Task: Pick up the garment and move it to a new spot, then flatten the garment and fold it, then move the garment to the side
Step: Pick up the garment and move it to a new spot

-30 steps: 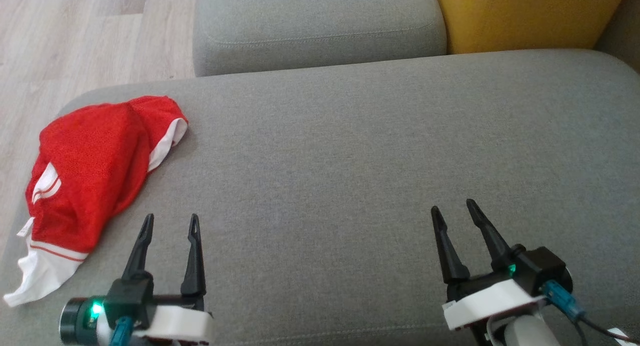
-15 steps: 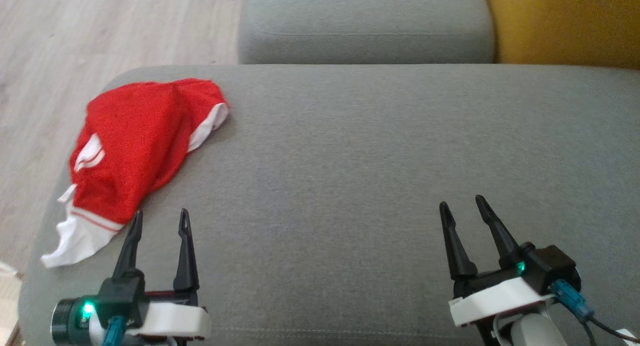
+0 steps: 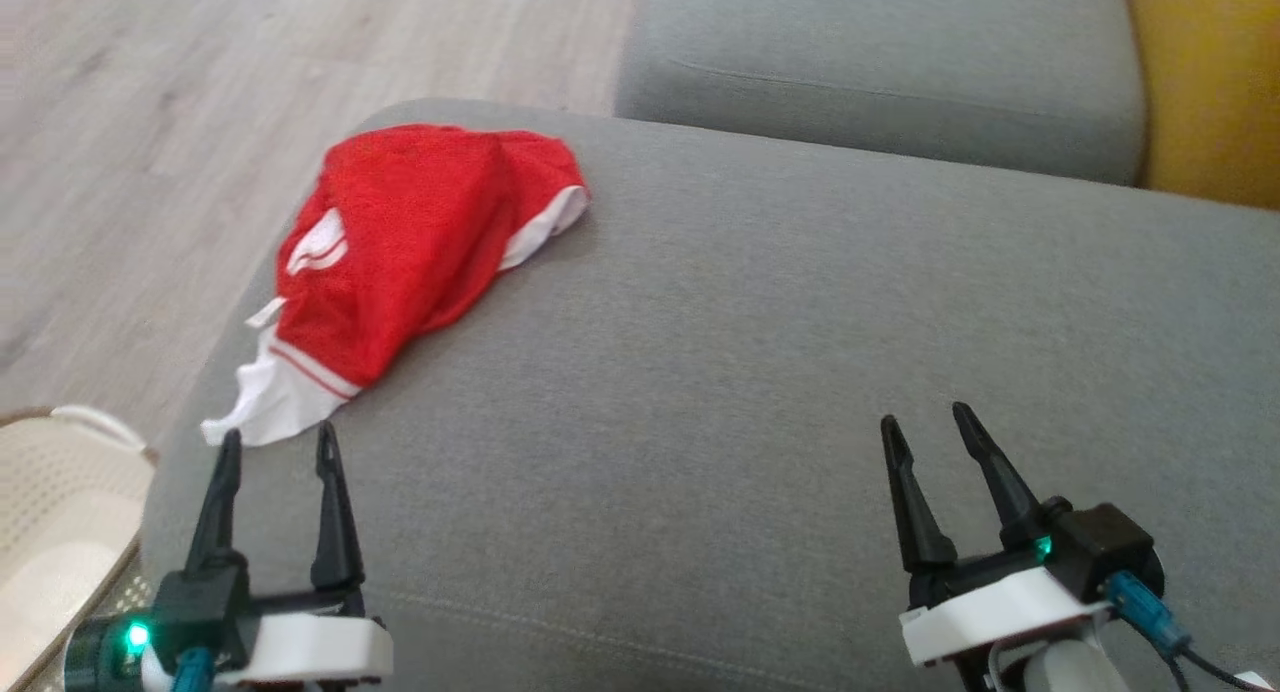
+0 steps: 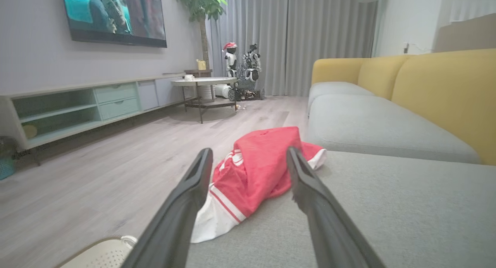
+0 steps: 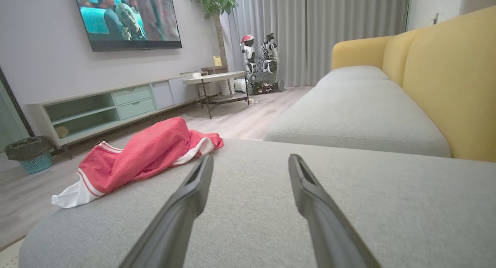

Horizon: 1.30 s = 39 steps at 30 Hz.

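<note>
1 garment (image 3: 410,242) crumpled, left gripper (image 3: 278,432) near — open

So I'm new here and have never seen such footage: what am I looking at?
It's a two-armed robot. One picture comes from a camera on its head, looking down at a grey sofa seat; the dark two-fingered tongs are its left gripper and right gripper. The other two come from cameras on each wrist, looking along those fingers. A crumpled red and white garment lies near the seat's left end, ahead of the left gripper. Both grippers are open and hold nothing. A pale basket stands beside the sofa.
</note>
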Available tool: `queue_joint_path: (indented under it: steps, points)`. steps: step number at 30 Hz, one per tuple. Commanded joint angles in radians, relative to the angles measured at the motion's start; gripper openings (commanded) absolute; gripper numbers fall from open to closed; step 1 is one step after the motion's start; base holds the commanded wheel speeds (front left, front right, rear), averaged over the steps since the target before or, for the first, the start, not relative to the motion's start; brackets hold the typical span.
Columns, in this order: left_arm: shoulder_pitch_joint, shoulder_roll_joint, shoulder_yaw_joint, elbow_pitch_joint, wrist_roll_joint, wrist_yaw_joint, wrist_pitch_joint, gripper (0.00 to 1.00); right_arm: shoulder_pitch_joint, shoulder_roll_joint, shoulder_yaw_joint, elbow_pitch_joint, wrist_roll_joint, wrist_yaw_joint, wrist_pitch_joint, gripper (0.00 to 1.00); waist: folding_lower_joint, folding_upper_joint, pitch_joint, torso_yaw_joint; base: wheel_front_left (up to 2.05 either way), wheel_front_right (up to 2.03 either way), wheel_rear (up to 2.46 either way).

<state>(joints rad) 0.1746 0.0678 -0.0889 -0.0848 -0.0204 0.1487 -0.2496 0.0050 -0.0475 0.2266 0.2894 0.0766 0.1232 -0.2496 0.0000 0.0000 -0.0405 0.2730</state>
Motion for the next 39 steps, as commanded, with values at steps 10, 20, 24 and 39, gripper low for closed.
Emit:
queue_joint_path:
  steps: [10,20,24,39]
  points:
    - [-0.021,-0.009,0.063,-0.047,-0.01,-0.007,-0.012,1.0,-0.013,-0.003,0.019,-0.032,0.01,0.008,-0.012,1.0,0.0,0.0,-0.001,0.099,0.0,0.0,0.0]
    - [-0.2,0.012,0.163,-0.102,-0.027,-0.059,-0.012,1.0,-0.085,-0.003,-0.064,-0.033,-0.078,0.008,-0.012,1.0,0.0,0.0,0.173,0.039,0.0,0.0,0.0]
    - [-0.304,0.037,0.201,-0.091,-0.039,-0.096,-0.012,1.0,-0.106,-0.003,-0.073,-0.034,-0.115,0.008,-0.012,1.0,0.0,0.0,0.227,0.017,0.0,0.0,0.0]
    - [-1.035,0.175,0.107,0.696,-0.284,-0.278,0.114,1.0,-0.187,-0.003,-0.235,-0.031,-0.239,0.008,-0.012,1.0,0.0,0.0,0.46,-0.019,0.0,0.0,0.0]
